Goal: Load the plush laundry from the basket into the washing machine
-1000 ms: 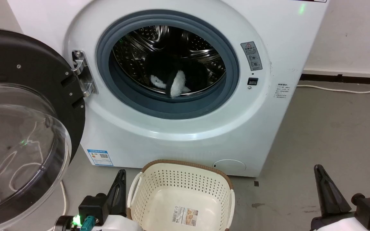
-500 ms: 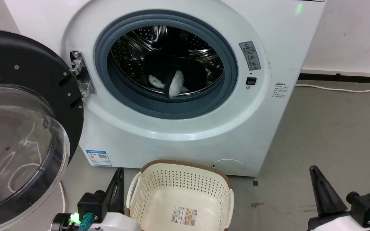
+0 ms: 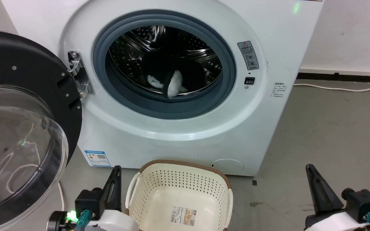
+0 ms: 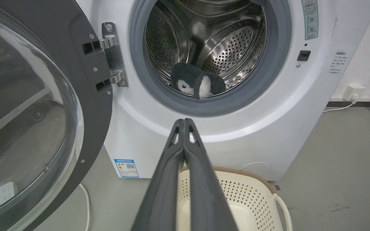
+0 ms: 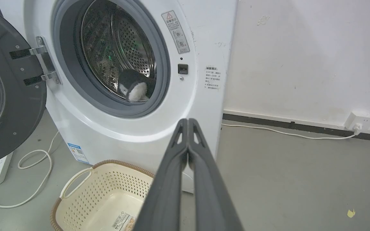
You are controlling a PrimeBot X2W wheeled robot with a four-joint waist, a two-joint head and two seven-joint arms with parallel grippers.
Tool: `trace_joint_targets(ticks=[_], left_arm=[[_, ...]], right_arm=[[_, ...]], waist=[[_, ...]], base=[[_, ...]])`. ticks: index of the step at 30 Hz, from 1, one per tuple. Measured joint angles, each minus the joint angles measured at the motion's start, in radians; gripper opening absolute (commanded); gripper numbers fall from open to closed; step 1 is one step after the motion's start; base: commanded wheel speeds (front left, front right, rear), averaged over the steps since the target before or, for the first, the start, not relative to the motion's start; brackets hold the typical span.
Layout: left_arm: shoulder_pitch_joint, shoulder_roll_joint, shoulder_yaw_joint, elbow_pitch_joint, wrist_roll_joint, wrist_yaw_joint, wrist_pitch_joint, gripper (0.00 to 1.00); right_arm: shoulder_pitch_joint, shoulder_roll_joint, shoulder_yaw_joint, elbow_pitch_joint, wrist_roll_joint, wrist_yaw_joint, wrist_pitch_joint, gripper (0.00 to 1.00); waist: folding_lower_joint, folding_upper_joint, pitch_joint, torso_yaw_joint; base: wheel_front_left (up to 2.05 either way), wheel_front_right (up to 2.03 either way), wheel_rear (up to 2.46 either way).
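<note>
Looking straight into the washing machine [image 3: 178, 138], and there it is: the plush laundry [image 3: 172, 81] lies at the bottom of the steel drum [image 3: 201, 48], black fur with a white patch facing out. What's the basket telling you?

The basket [image 3: 185, 165] sits on the floor [image 3: 332, 128] just in front of the machine, with nothing in it but the label [image 3: 185, 215] on its base. I'd call the loading done. All that looks left, if anything, is the door [image 3: 27, 80], hanging wide open on the left.

And the arms?

Both low, well short of the opening. The left gripper [image 3: 117, 170] is just beside the basket's left side, fingers pointing forward and pressed together on nothing; the left wrist view shows that plainly. The right gripper [image 3: 310, 170] is well off to the right above the grey floor, fingers likewise squeezed tight, holding nothing
</note>
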Motion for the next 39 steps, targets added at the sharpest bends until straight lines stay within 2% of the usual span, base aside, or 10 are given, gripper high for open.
trace_joint_targets(ticks=[39], left_arm=[[0.0, -0.001, 0.043, -0.056, 0.053, -0.006, 0.08, 0.0]], right_arm=[[-0.027, 0.0, 0.03, -0.007, -0.032, 0.0, 0.078, 0.0]], waist=[[0.0, 0.0, 0.002, -0.014]], base=[[0.0, 0.0, 0.0]])
